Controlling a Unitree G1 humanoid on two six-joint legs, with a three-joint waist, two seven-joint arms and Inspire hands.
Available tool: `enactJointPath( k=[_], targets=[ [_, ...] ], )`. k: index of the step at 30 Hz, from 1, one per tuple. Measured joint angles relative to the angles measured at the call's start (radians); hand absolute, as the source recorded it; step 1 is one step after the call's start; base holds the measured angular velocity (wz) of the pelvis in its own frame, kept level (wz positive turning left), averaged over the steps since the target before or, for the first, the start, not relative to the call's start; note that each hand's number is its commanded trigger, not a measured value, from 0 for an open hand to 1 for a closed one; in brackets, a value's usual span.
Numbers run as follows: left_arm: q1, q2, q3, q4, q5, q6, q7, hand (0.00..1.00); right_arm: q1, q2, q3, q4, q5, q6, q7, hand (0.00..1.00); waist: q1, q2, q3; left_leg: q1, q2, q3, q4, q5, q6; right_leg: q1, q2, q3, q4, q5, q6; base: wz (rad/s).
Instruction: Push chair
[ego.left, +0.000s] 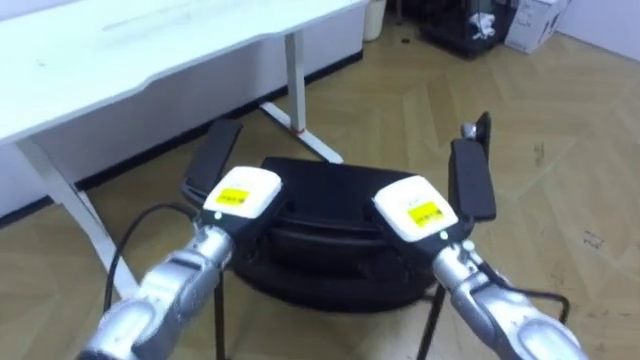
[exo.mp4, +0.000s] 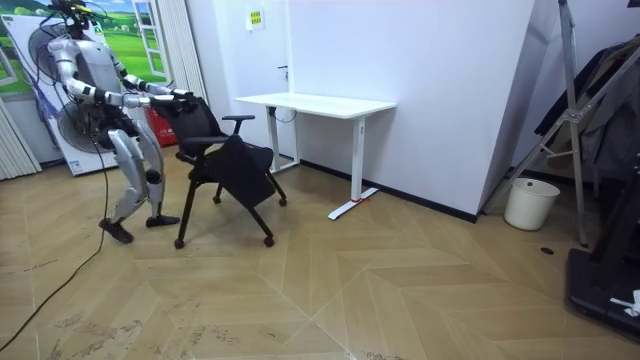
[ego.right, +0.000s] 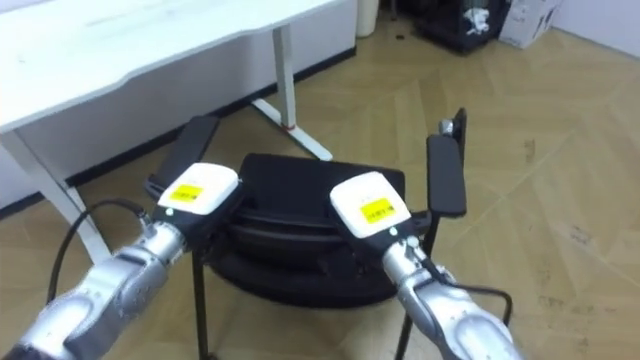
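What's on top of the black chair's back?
The left hand and right hand rest on the top edge of the chair. The edge right beneath them is covered.

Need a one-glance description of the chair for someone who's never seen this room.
Find the white desk against the white wall. Just off its end, on the wooden floor toward the room view's left, stands the chair. It is black, with armrests and castors, and the robot's left hand and right hand rest on its backrest.
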Motion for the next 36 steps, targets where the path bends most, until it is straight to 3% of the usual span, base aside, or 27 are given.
enactJointPath(
  k=[2,5,6,7,8,9,10,11,13,18,23,25,29,31,36],
  targets=[
    [-0.003,0.006,0.002,0.005,-0.005,-0.005,0.001,1.00,-0.007,0.007,0.007,0.001,-0.006,0.012,0.001,1.00,0.008,0.003,0.0040,0.021,0.001,-0.009,-0.001,-0.023,-0.002,-0.081,0.029,0.015,-0.037,-0.039,-0.004,0.19],
    [0.001,0.008,0.003,0.013,-0.016,-0.012,0.005,1.00,-0.007,0.006,0.011,-0.004,-0.017,0.012,0.002,1.00,0.010,0.016,0.0085,0.063,0.005,-0.049,-0.002,-0.063,-0.012,-0.162,0.088,0.030,-0.300,-0.050,-0.008,0.36],
    [0.007,0.013,0.004,0.008,-0.018,-0.012,0.009,1.00,-0.007,0.008,0.011,-0.005,-0.023,0.010,0.000,1.00,0.004,0.012,0.0067,0.076,0.005,-0.073,-0.001,-0.076,-0.021,-0.167,0.115,0.074,-0.466,-0.029,-0.013,0.69],
    [0.013,0.014,0.003,0.007,-0.021,-0.012,0.015,1.00,-0.006,0.008,0.011,-0.003,-0.025,0.005,-0.004,1.00,-0.012,0.005,0.0026,0.089,0.001,-0.105,0.004,-0.092,-0.029,-0.150,0.126,0.110,-0.627,0.025,-0.011,0.83],
    [0.015,0.012,0.001,0.008,-0.022,-0.010,0.018,1.00,-0.006,0.005,0.011,0.000,-0.026,0.001,-0.008,1.00,-0.020,0.006,0.0023,0.098,0.001,-0.126,0.012,-0.101,-0.040,-0.138,0.130,0.116,-0.661,0.076,-0.006,0.91],
    [0.022,0.006,0.000,0.009,-0.023,-0.007,0.021,1.00,-0.006,0.000,0.011,0.004,-0.026,-0.004,-0.008,1.00,-0.029,0.010,-0.0140,0.104,0.013,-0.153,0.031,-0.121,-0.060,-0.111,0.153,0.116,-0.673,0.103,-0.023,0.77],
    [0.020,0.002,0.000,0.008,-0.023,-0.006,0.022,1.00,-0.011,-0.006,0.011,0.005,-0.023,-0.005,-0.008,1.00,-0.027,0.017,-0.0182,0.113,0.027,-0.145,0.033,-0.134,-0.078,-0.096,0.166,0.105,-0.671,0.117,-0.043,0.69],
    [0.018,-0.001,0.000,0.009,-0.023,-0.005,0.025,1.00,-0.015,-0.007,0.011,0.006,-0.020,-0.005,-0.007,1.00,-0.029,0.018,-0.0164,0.121,0.039,-0.134,0.028,-0.138,-0.085,-0.086,0.172,0.096,-0.671,0.119,-0.061,0.50],
    [0.008,-0.003,0.004,0.007,-0.023,0.004,0.030,1.00,-0.040,-0.009,0.011,0.012,-0.020,-0.005,0.008,1.00,-0.014,0.030,-0.0200,0.140,0.077,-0.137,0.001,-0.145,-0.109,-0.070,0.197,0.064,-0.674,0.103,-0.104,0.27],
    [-0.015,0.001,0.024,0.004,-0.023,0.012,0.048,1.00,-0.101,0.000,0.010,0.022,-0.013,-0.005,0.051,1.00,0.005,0.021,-0.0133,0.154,0.112,-0.139,-0.033,-0.137,-0.136,-0.067,0.211,0.021,-0.644,0.047,-0.133,0.21],
    [-0.037,0.014,0.028,0.004,-0.021,0.012,0.047,1.00,-0.125,0.016,0.009,0.035,-0.010,-0.004,0.062,1.00,0.018,-0.005,0.0023,0.168,0.140,-0.142,-0.012,-0.135,-0.143,-0.037,0.212,-0.022,-0.622,-0.020,-0.151,0.26],
    [-0.034,0.022,0.030,0.003,-0.020,0.011,0.042,1.00,-0.122,0.024,0.009,0.034,-0.009,-0.005,0.072,1.00,0.020,-0.016,0.0018,0.157,0.158,-0.136,0.058,-0.147,-0.163,-0.015,0.209,-0.050,-0.596,-0.065,-0.159,0.34],
    [-0.025,0.021,0.045,-0.012,-0.002,0.010,0.031,1.00,-0.120,0.025,0.009,0.033,-0.008,-0.019,0.074,1.00,0.014,-0.025,0.0007,0.111,0.200,-0.102,0.191,-0.153,-0.174,0.026,0.204,-0.124,-0.580,-0.106,-0.185,0.43],
    [-0.019,0.011,0.052,-0.009,0.010,0.011,0.030,1.00,-0.119,0.024,0.008,0.038,-0.010,-0.026,0.072,1.00,0.001,-0.031,0.0007,0.087,0.227,-0.094,0.264,-0.140,-0.195,0.065,0.206,-0.170,-0.582,-0.131,-0.195,0.58],
    [0.002,-0.006,0.059,-0.011,0.011,0.020,0.036,1.00,-0.119,0.024,0.008,0.038,-0.010,-0.027,0.092,1.00,-0.004,-0.032,-0.0023,0.104,0.246,-0.070,0.252,-0.113,-0.235,0.117,0.208,-0.209,-0.608,-0.153,-0.206,0.35]
  ],
)
